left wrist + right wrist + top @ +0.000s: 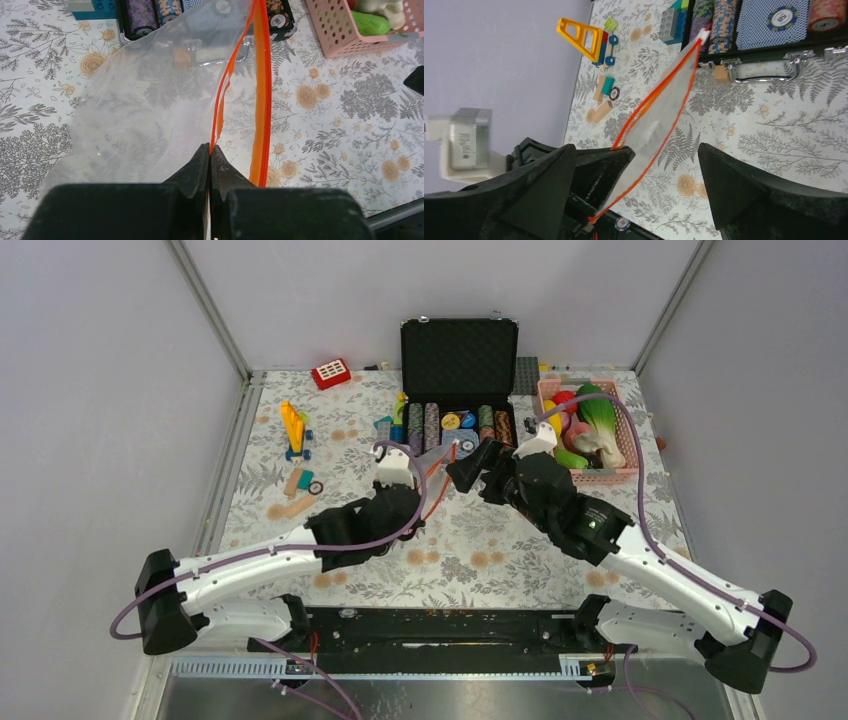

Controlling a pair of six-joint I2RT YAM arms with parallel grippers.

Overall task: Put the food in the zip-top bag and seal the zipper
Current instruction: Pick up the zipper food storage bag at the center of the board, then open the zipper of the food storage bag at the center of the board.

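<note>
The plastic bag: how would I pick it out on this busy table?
Find the open black case at the far middle of the table. Just in front of it, the left pincer pinches the bag. It alone is see-through, with an orange strip along its mouth.

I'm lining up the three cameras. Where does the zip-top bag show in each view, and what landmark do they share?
Top external: the zip-top bag is mid-table, just on the near side of the open case.
Left wrist: the bag fills the left and middle, pinched in the left gripper at the bottom.
Right wrist: the bag is a slanted sliver in mid-frame.
Shared landmark: the poker chip case, along the top edge in the left wrist and right wrist views.
</note>
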